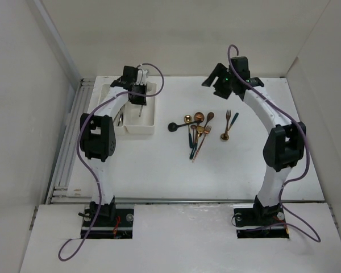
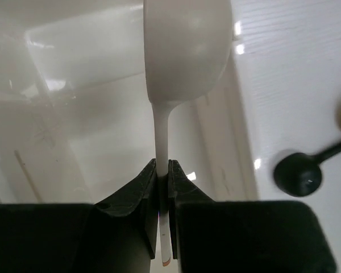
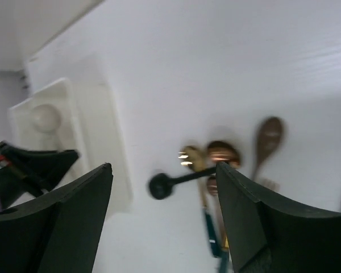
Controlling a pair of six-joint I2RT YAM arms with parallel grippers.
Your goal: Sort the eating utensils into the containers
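Observation:
My left gripper (image 1: 138,95) hangs over the right one of the two joined white trays (image 1: 143,130). It is shut on the handle of a white spoon (image 2: 184,51), whose bowl points down into the tray; the jaws (image 2: 163,166) pinch the handle near its end. A silver utensil (image 1: 120,118) lies in the left tray. My right gripper (image 1: 220,86) is open and empty, raised over the table behind the utensil pile (image 1: 198,132). Its wrist view shows a black spoon (image 3: 162,186), a copper spoon (image 3: 221,152) and a brown spoon (image 3: 270,133) below the open jaws (image 3: 162,168).
A gold fork and a teal-handled spoon (image 1: 229,122) lie at the right of the pile. The black spoon (image 1: 173,126) lies nearest the trays and shows in the left wrist view (image 2: 298,173). White walls enclose the table on three sides.

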